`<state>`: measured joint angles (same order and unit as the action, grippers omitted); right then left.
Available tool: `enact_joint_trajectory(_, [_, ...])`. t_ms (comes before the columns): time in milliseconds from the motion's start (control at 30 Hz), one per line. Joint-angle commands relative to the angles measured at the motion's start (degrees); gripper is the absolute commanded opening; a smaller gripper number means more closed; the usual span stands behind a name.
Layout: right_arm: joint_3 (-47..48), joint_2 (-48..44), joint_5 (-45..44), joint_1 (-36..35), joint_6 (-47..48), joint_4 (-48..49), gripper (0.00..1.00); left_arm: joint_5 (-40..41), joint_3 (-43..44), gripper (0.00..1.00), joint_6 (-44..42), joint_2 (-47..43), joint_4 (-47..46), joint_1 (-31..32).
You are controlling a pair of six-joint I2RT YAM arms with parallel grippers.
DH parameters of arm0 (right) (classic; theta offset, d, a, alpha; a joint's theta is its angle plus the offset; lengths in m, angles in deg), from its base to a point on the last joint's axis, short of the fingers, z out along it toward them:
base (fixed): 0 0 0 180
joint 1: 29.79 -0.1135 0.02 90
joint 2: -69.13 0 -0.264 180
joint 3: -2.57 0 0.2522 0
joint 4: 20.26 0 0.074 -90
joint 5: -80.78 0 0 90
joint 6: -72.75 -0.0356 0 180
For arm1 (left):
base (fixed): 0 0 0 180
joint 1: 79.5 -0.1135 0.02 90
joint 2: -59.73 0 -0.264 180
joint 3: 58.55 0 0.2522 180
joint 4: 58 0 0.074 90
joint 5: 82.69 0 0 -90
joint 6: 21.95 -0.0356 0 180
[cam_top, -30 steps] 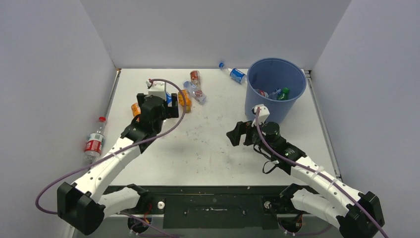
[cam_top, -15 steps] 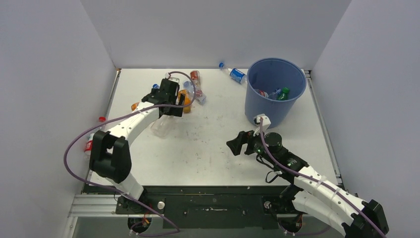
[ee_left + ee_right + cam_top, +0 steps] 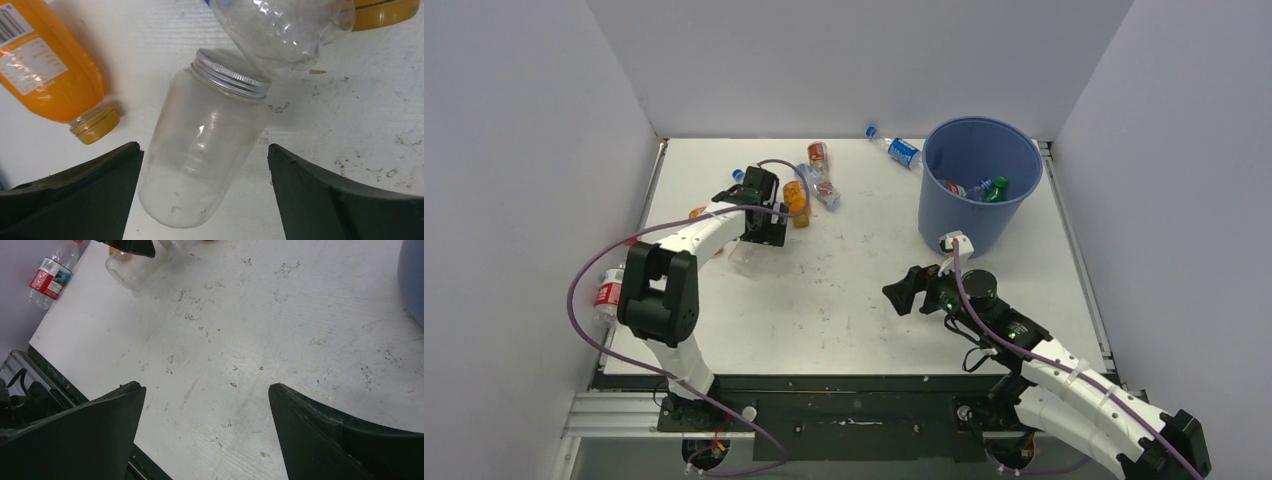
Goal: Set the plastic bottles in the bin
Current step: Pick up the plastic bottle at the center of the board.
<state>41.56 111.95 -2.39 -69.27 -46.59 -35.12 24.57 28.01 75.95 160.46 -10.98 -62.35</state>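
Note:
My left gripper (image 3: 762,222) is open and points down over a clear jar with a silver lid (image 3: 205,150), which lies on the table between its jaws (image 3: 202,146) without touching them. Beside the jar lie an orange bottle (image 3: 45,65) and a crumpled clear bottle (image 3: 285,30). More bottles lie at the back (image 3: 819,155), and one with a blue label (image 3: 902,151) lies left of the bin. The blue bin (image 3: 980,215) stands at the back right with several bottles (image 3: 984,188) inside. My right gripper (image 3: 906,291) is open and empty over bare table (image 3: 206,385).
A clear bottle with a red label (image 3: 610,290) lies at the table's left edge, against the wall; it also shows in the right wrist view (image 3: 50,277). Grey walls close in three sides. The bin's wall (image 3: 412,280) is behind my right gripper.
My left gripper has come down over the clear jar. My right gripper has drawn back a little towards the near edge.

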Motion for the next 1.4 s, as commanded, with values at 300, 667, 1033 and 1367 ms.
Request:
enact_joint_trajectory(300, [3.29,-0.32,-1.57,-0.93,-0.20,-0.53,1.00,-3.39,-3.18,0.84,0.49,4.28,-3.21,-0.18])
enact_joint_trajectory(667, [5.95,-0.03,-1.34,-1.39,0.03,-1.15,1.00,-4.80,-5.65,0.37,3.42,-9.64,-1.06,0.63])
enact_joint_trajectory(1033, [16.71,1.02,1.49,-2.35,-0.01,2.92,1.00,-36.96,-19.33,0.27,3.38,-40.66,-26.18,8.50])
enact_joint_trajectory(1367, [24.05,6.82,9.97,-2.44,-3.47,13.88,1.00,-58.10,-40.52,0.24,15.59,-50.92,-66.82,13.51])
